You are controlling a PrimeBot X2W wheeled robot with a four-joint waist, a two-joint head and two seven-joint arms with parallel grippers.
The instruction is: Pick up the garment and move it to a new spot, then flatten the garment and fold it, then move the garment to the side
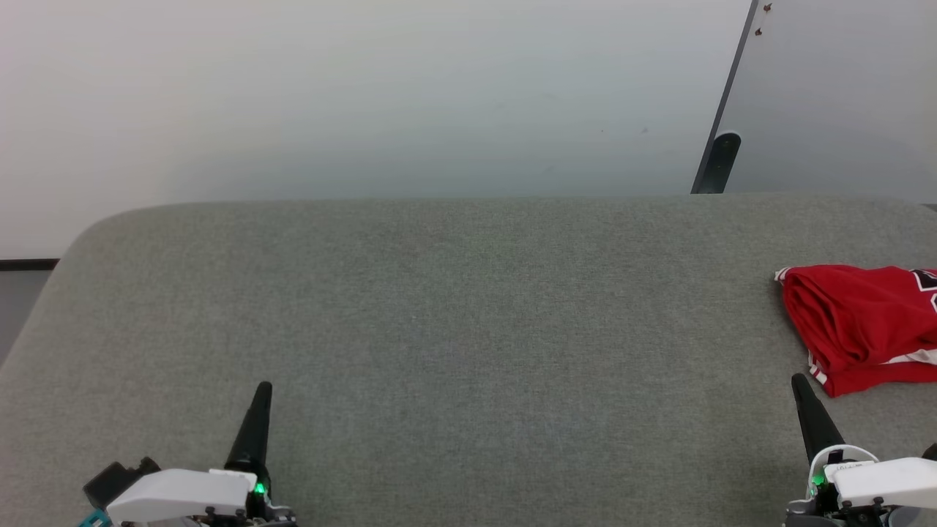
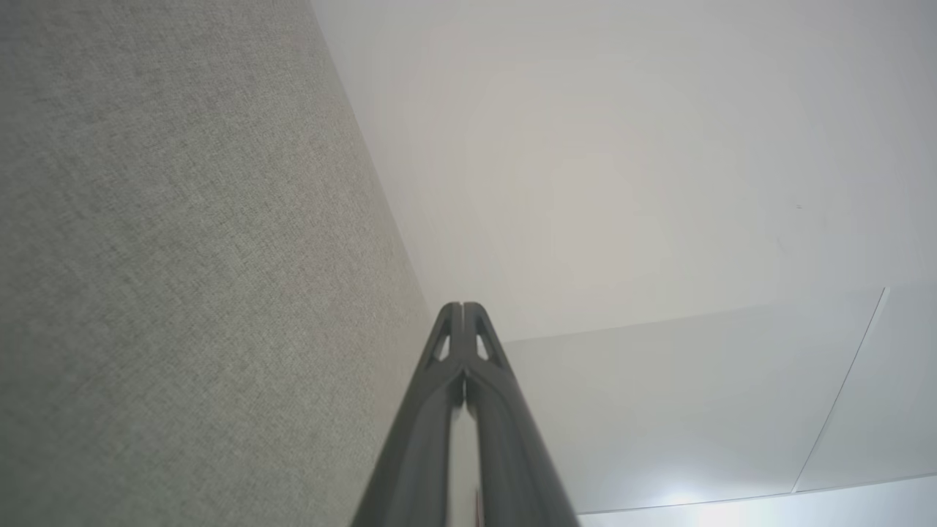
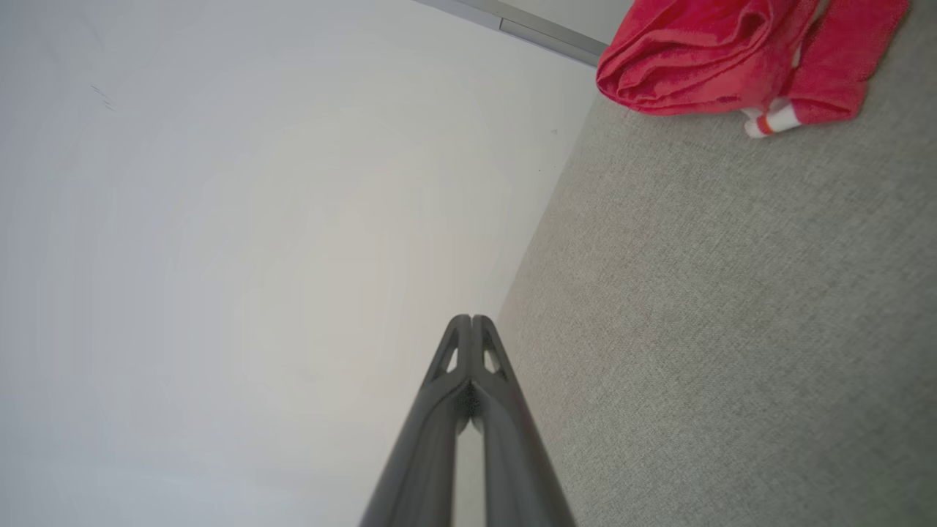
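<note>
Okay, head view: the garment lies bunched at 3 o'clock on the grey cloth-topped table. It is cut by the frame edge, red with white-and-red trim and a scrap of black lettering. Left gripper sits at 7 o'clock. Right gripper sits at 5 o'clock, just beside the cloth but apart from it. Bare table runs from 9 to 2 o'clock. Its far edge meets a pale wall at 12, with a rounded corner at 10.

Left wrist view: left gripper jaws closed tip to tip, holding nothing. Table on the 9 o'clock side, wall past it.

Right wrist view: right gripper jaws pressed together, empty. Garment at 1 o'clock in rolled folds, with a white red-striped trim end poking out on the near side. It sits fairly near the table's far edge.

Handling, as a judgement: light, limp, not fragile. It will sag and trail once lifted, and the weave underneath may drag on it. Best hold looks like a pinch on a thick fold or the trimmed hem. That is probably several layers, hard to tell from here. Plenty of open table toward 9 o'clock for carrying and spreading. Mind the far edge.
</note>
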